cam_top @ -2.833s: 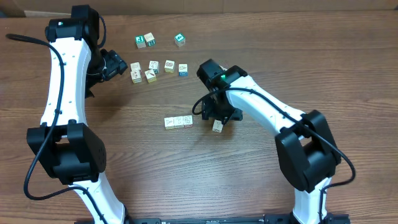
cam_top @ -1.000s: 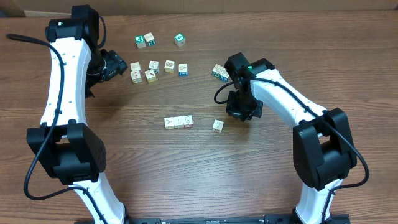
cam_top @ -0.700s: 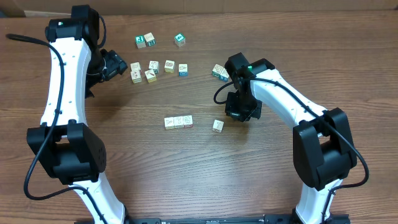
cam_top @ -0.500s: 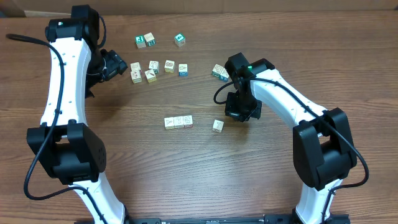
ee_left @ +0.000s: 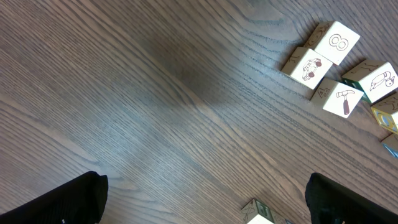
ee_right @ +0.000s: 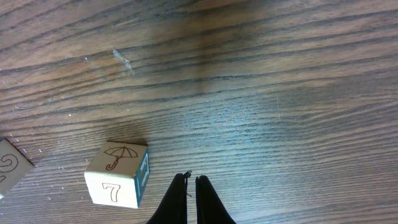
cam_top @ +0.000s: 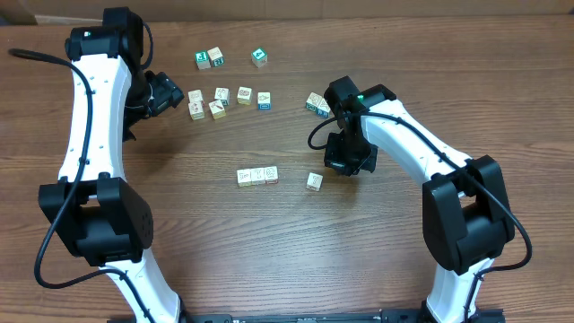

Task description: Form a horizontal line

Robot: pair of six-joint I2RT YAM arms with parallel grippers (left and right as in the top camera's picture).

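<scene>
So the row sits about mid-counter, three pale cubes touching side to side. The next cube, with a 7 on top and an umbrella on the side, is off to its right with a clear gap, a bit lower and turned slightly askew.

The right tool is pinched fully closed on nothing, tips pointing at bare wood just beside that cube on the side away from the row. I can't see any contact. The left tool is spread wide and empty, hanging beside the spare cubes at the far side.

As for handling, these look like plain little wooden blocks, so I'd say light, stiff and not fragile, but smooth enough to skate on the wood. If you pinch one, go for two opposite flat faces, square on, because catching a corner would probably spin it. With the fingers shut like this, my guess is a nudge toward the row is the plan. Push low and centred on the face or it'll rotate, and go easy, since the row itself would scatter from a bump.
</scene>
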